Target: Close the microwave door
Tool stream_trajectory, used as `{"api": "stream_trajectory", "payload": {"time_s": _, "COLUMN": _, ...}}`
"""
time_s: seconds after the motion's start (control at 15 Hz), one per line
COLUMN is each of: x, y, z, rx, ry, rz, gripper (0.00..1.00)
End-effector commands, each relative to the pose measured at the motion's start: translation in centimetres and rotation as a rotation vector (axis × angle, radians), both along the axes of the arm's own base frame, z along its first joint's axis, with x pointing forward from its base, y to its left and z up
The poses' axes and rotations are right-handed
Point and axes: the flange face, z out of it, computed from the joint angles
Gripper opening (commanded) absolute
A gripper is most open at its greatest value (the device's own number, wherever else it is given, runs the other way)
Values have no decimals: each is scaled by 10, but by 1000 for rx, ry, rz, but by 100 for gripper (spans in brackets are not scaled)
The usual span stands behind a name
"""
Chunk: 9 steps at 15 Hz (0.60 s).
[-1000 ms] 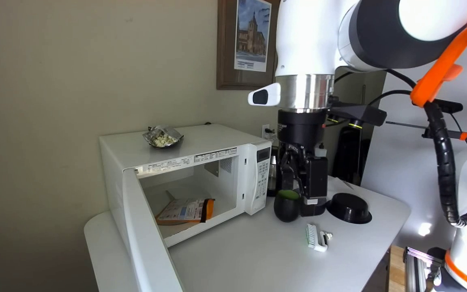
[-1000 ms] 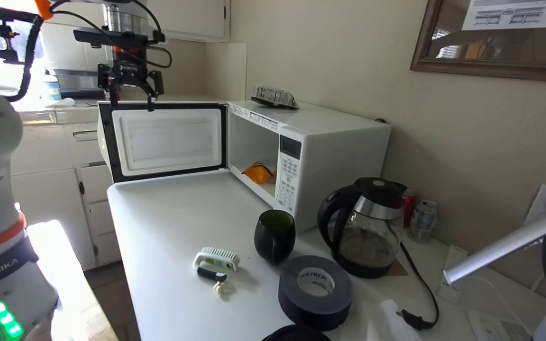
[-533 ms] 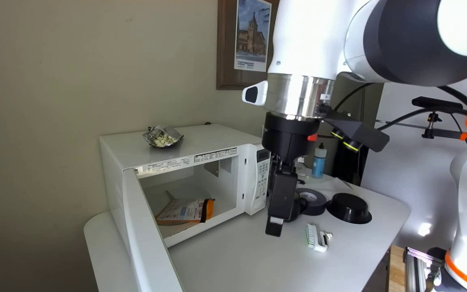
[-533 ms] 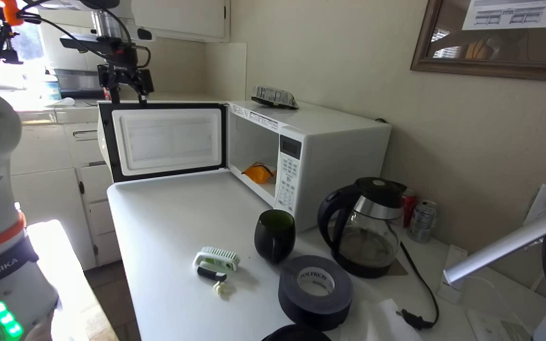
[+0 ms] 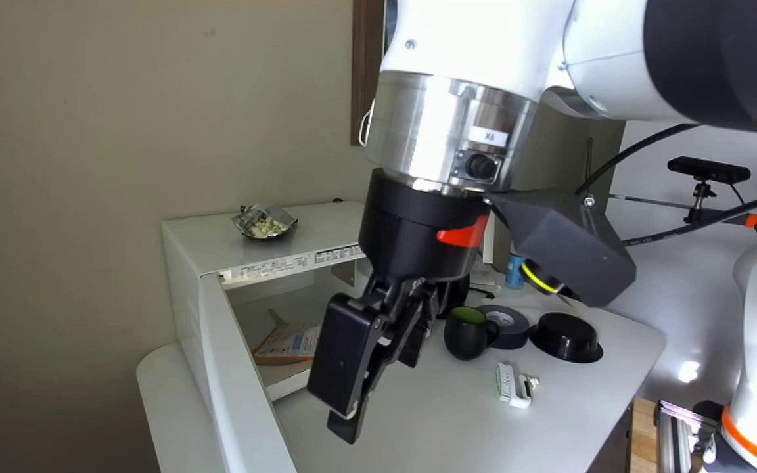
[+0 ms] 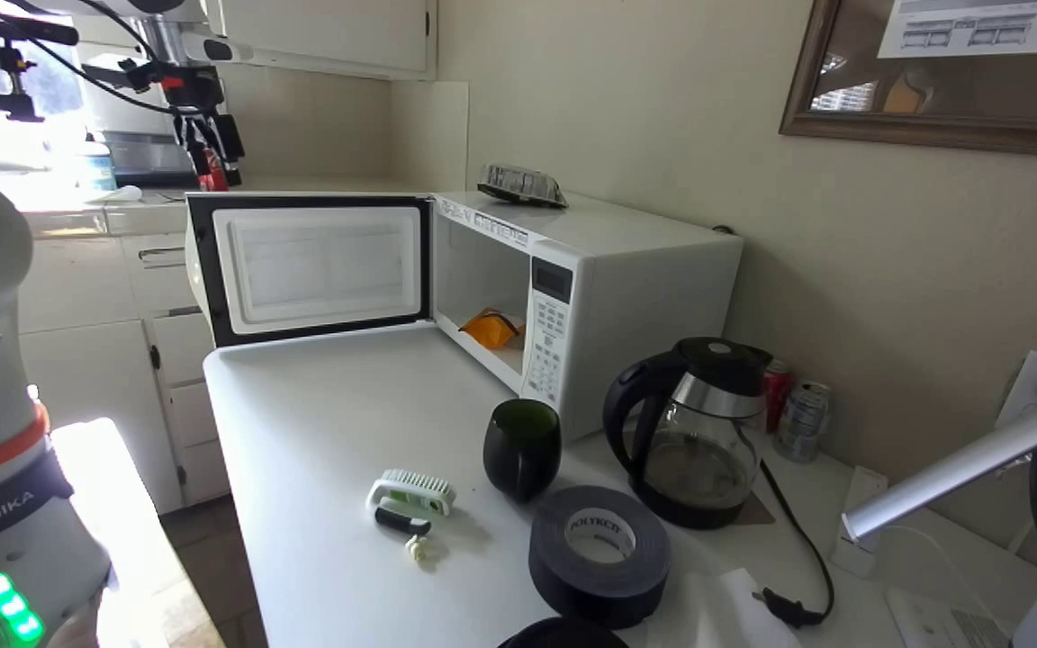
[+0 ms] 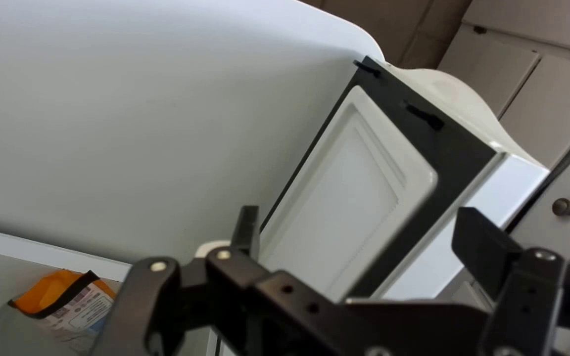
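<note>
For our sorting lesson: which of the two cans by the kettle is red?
The left can in an exterior view, partly hidden by the kettle; the other can, to its right, is silvery.

In an exterior view I see a boxy white microwave (image 6: 613, 297), black-edged door (image 6: 313, 263) open toward nine o'clock, perhaps fully.

Microwave door (image 5: 232, 387) runs off the btm edge in an exterior view. Black bowl (image 6: 563, 634) gets chopped at the btm too, also in an exterior view. Btn labels on the microwave ctrl panel (image 6: 545, 346) r too small tbh. Panda arm (image 5: 477, 39) blocks most of the pic frame (image 5: 366, 72). Wrist cam: gripper (image 7: 361, 235) cut off at btm, print on the orange pouch (image 7: 77, 306) unreadable.
</note>
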Motion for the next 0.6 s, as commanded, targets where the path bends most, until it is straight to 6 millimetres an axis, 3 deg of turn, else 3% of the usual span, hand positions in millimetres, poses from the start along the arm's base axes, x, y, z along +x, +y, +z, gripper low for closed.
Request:
{"api": "stream_trajectory", "payload": {"time_s": 0.0, "x": 1, "y": 4, "z": 3, "rx": 5, "ry": -1, "rz": -1, "gripper": 100}}
{"api": "stream_trajectory", "payload": {"time_s": 0.4, "x": 7, "y": 15, "z": -1, "rx": 49, "ry": -25, "rz": -61, "gripper": 100}}
{"api": "stream_trajectory", "payload": {"time_s": 0.53, "x": 6, "y": 23, "z": -12, "rx": 49, "ry": -10, "rz": -84, "gripper": 100}}
